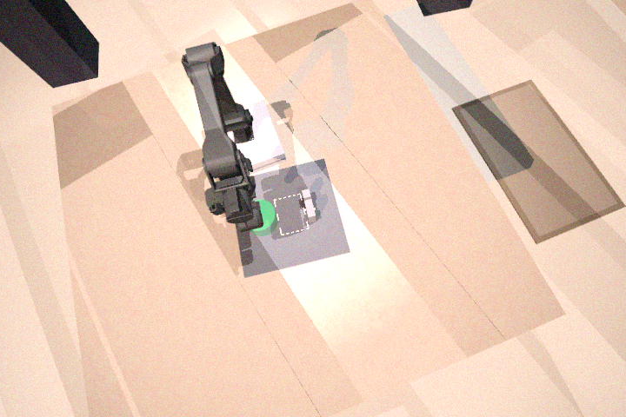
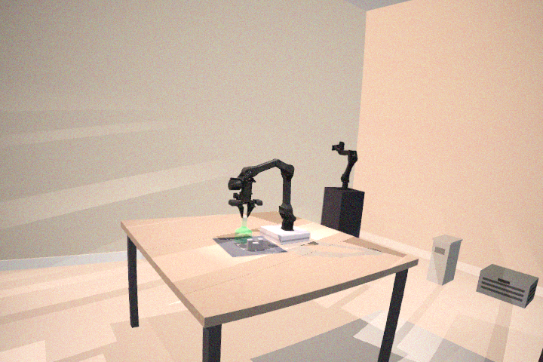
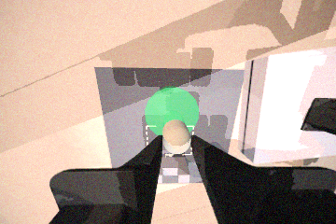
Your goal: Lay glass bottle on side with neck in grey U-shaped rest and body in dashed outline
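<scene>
The glass bottle [image 1: 266,216] [image 2: 243,234] [image 3: 172,105] is upright on the dark mat [image 1: 318,246] [image 2: 234,251] [image 3: 119,107], beside the dashed outline [image 1: 294,233] [image 3: 147,135] and not inside it. The gripper [image 2: 245,216] [image 3: 176,138] points down from above, and its fingers are partly closed, about one third open, with the bottle's neck held between them. So the grasp seems to be made, and this is perhaps the first part of the work. The lifting, the turning to the side, the lowering of the neck into the grey U-shaped rest [image 1: 309,206] [image 2: 255,243] and the letting go are all left to do. The next move probably asks for a small, slow lift before the tilt, because the round base could scrape or the glass could slip.

The top view shows the places best: the outline lies between the bottle and the rest, but the arm covers the neck and the fingertips. The exterior view shows what the top view hides, that the bottle stands straight and the fingers reach its neck. In this view the outline cannot be made out. The wrist view shows the pale top of the neck between the two fingers, with the green body below.
</scene>
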